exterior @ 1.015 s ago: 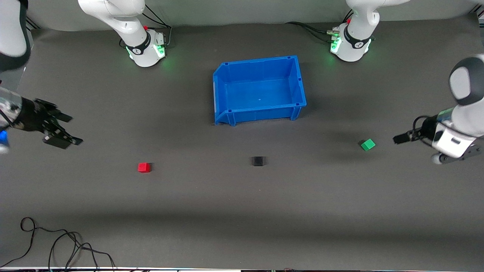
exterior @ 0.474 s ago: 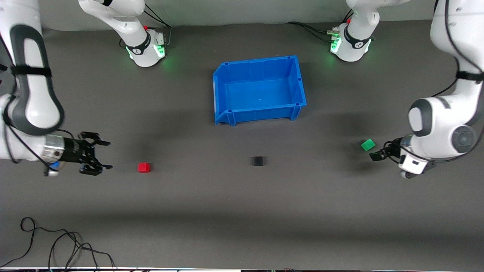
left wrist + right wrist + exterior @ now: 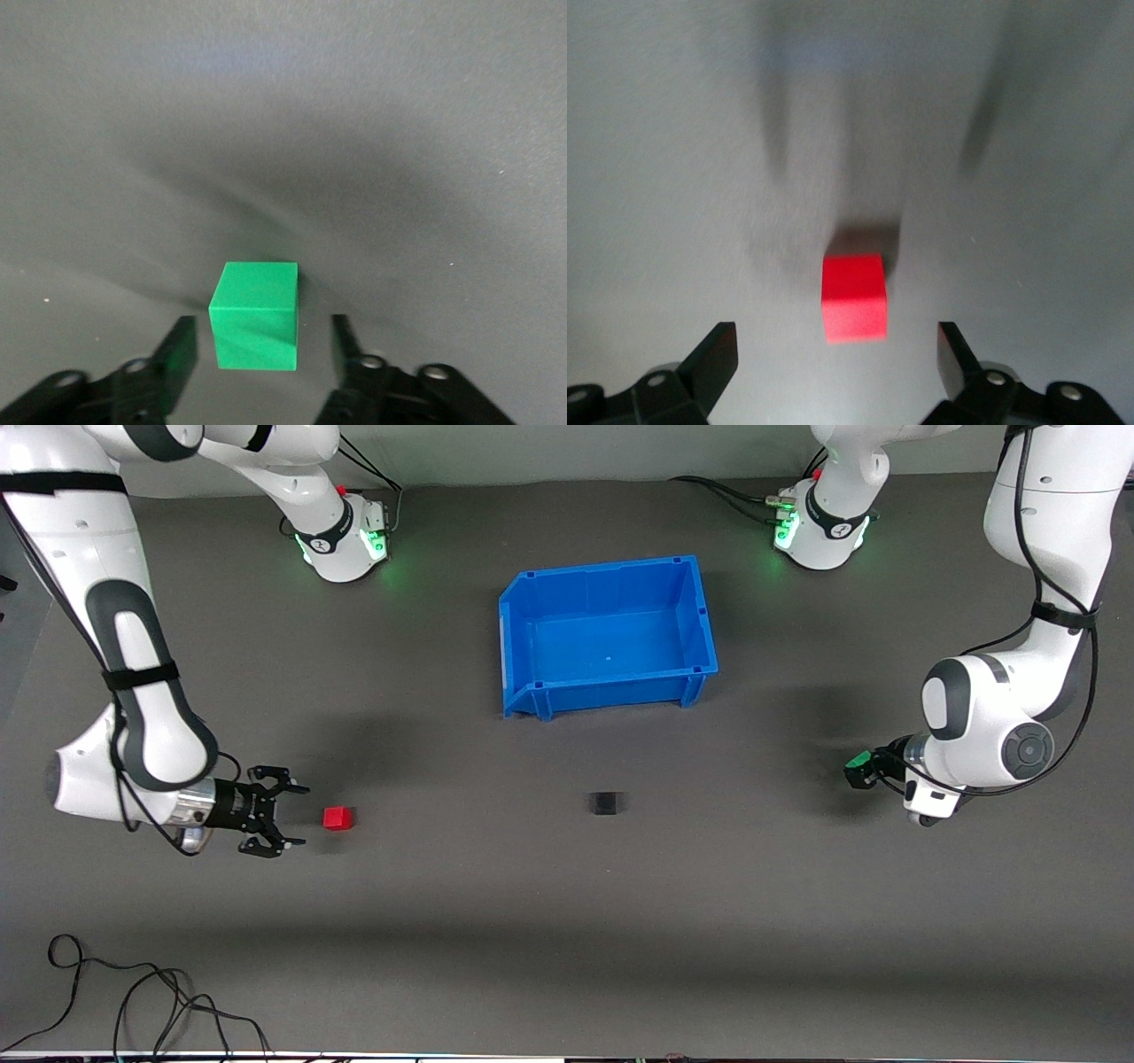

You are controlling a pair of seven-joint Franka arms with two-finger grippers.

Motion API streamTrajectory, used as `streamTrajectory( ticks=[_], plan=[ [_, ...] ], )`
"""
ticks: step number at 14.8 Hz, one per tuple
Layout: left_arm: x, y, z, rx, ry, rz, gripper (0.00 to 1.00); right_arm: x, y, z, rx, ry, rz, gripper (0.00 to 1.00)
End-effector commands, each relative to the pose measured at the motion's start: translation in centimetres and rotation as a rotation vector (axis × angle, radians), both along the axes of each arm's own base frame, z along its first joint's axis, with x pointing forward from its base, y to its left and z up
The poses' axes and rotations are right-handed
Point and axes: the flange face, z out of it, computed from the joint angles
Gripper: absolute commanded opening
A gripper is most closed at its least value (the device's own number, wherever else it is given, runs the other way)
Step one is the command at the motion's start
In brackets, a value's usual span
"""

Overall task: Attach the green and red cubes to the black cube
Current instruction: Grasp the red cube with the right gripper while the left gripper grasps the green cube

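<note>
On the grey desk [image 3: 567, 921], the largest object, a blue bin [image 3: 608, 635], is found between the two arm bases, and nothing is seen in it. Nearer to the front camera than the bin, three small cubes are set out in a rough row, well apart from one another. The black cube [image 3: 604, 803] is placed in the middle. The red cube [image 3: 337, 817] is placed toward the right arm's end of the desk, and the green cube [image 3: 255, 314] toward the left arm's end, where it is largely hidden in the front view by the left claw.

The right claw [image 3: 282, 824] is held low just beside the red cube, spread wide, with the cube lined up with the gap but not yet between the fingers. The left claw [image 3: 257, 354] is held low at the green cube, moderately open, with the cube at the mouth of the gap and no contact to be seen.

All three cubes are judged light, rigid and smooth-faced, so slipping is possible under an off-centre pinch. Each coloured cube is best taken on two opposite flat faces, squarely and at mid-height, with the face meant for the black cube left uncovered.
</note>
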Motion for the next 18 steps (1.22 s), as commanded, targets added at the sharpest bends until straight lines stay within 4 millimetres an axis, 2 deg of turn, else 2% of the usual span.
streamTrajectory(
  ticks=[1, 2, 4, 5, 7, 9, 11, 13, 15, 17, 18],
  plan=[
    [-0.2, -0.1, 0.3, 0.027, -0.003, -0.003, 0.45, 0.6, 0.8, -1.9, -0.001, -0.017, -0.044, 1.00],
    [-0.1, 0.0, 0.3, 0.032, -0.006, -0.010, 0.35, 0.5, 1.6, -2.4, -0.007, -0.017, -0.036, 1.00],
    [0.5, 0.2, 1.1, 0.033, -0.011, -0.009, 0.06, 0.6, 2.0, -2.5, -0.003, -0.019, -0.042, 1.00],
    [1.0, 0.2, 1.7, 0.034, -0.018, -0.007, 0.00, 0.6, 2.1, -2.6, -0.001, -0.018, -0.043, 1.00],
    [2.1, -0.2, 3.4, 0.039, -0.002, 0.017, 0.00, 0.4, 2.1, -3.0, -0.001, -0.009, -0.045, 0.95],
    [3.9, -1.3, 5.9, 0.054, 0.014, 0.118, 0.00, 0.4, 2.2, -2.9, 0.002, -0.008, -0.040, 0.62],
    [5.2, -4.1, 7.2, 0.091, 0.033, 0.228, 0.00, 0.4, 2.1, -2.7, 0.004, -0.010, -0.040, 0.34],
    [6.1, -7.3, 7.6, 0.125, 0.039, 0.329, 0.00, 0.5, 2.2, -2.2, 0.006, -0.013, -0.038, 0.24],
    [7.0, -10.7, 6.9, 0.129, 0.059, 0.456, 0.00, 0.6, 2.4, -1.6, 0.017, -0.009, -0.029, 0.23],
    [7.9, -13.5, 6.1, 0.158, 0.070, 0.570, 0.00, 1.3, 2.8, 0.4, 0.026, -0.028, -0.031, 0.20],
    [8.2, -14.7, 5.5, 0.181, 0.079, 0.633, 0.00, 1.9, 3.7, 1.7, 0.034, -0.027, -0.039, 0.20]
  ],
)
